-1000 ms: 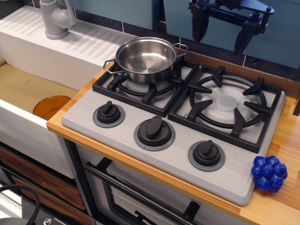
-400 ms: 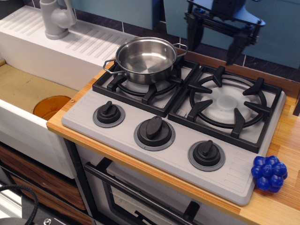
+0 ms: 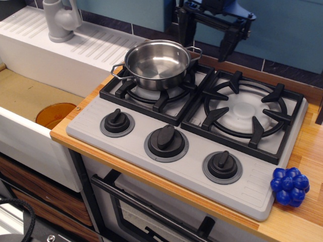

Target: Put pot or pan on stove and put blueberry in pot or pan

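Note:
A shiny steel pot [image 3: 157, 63] with two loop handles stands upright on the left burner of the grey stove [image 3: 197, 146]. It is empty. The bright blue blueberry [image 3: 290, 186] lies on the wooden counter just off the stove's front right corner. My gripper [image 3: 204, 40] hangs open and empty at the top of the view, behind the stove, just right of the pot's back rim and above it. Its two black fingers [image 3: 225, 44] point down. It touches nothing.
A sink basin [image 3: 30, 96] with an orange disc [image 3: 54, 114] in it lies to the left. A grey tap [image 3: 60, 19] stands on the white drainboard behind. The right burner [image 3: 246, 111] is bare. A blue tiled wall backs the counter.
My gripper has moved left along the back wall, from above the right burner to just right of the pot. It stays open. The pot and blueberry have not moved.

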### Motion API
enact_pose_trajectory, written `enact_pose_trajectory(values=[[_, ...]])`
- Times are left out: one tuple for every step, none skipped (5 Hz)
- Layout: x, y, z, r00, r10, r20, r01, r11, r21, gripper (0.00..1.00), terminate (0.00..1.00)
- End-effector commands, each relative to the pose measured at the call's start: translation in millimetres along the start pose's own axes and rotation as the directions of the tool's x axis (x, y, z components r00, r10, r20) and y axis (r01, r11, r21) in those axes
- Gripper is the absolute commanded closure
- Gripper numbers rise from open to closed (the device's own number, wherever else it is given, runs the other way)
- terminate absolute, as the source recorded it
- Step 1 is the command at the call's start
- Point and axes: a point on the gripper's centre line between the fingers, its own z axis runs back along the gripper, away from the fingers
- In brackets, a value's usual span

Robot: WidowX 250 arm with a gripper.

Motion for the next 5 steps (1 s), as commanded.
enact_pose_trajectory(values=[[4, 25, 1, 0.997, -0.020, 0.077, 0.020, 1.000, -0.001, 0.00, 0.00], [4, 28, -16, 0.994, -0.014, 0.108, 0.014, 1.000, 0.004, 0.00, 0.00], [2, 29, -30, 0.991, -0.006, 0.131, 0.005, 1.000, 0.006, 0.00, 0.00], [1, 25, -45, 0.989, 0.006, 0.151, -0.006, 1.000, 0.000, 0.00, 0.00], [2, 19, -61, 0.988, 0.032, 0.149, -0.029, 0.999, -0.019, 1.00, 0.00]])
